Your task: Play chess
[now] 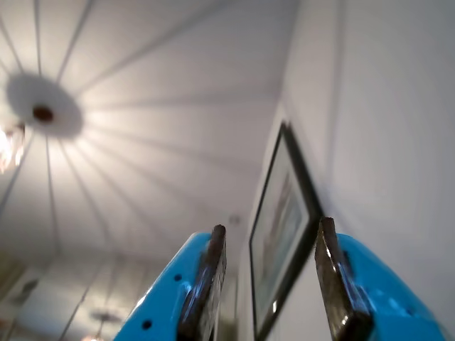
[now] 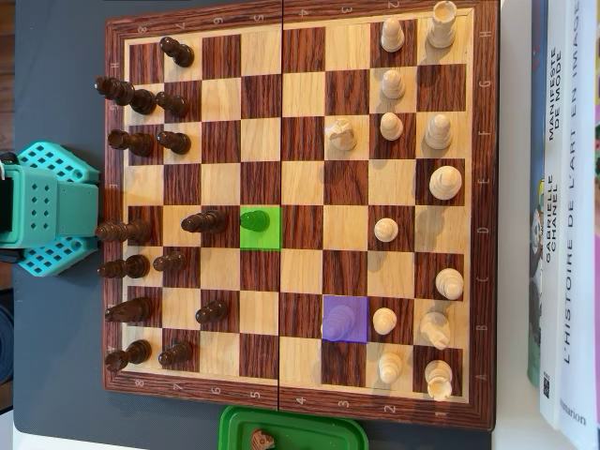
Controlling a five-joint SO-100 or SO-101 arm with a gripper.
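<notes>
Jaws spread and empty, gripper (image 1: pixel 270 284) aimed ceilingward; risk of toppling crowded dark pieces (image 2: pixel 141 141) when descending toward the green-marked pawn (image 2: pixel 253 221).

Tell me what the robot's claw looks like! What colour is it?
The claw has two bright blue plastic fingers, each lined inside with a dark, flat pad. Small round holes dot the blue parts. From above, the robot's base is teal plastic with rows of little holes.

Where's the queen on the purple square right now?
Overhead view: the queen on the purple square stands lower right of centre, beside a light pawn on its right.
</notes>
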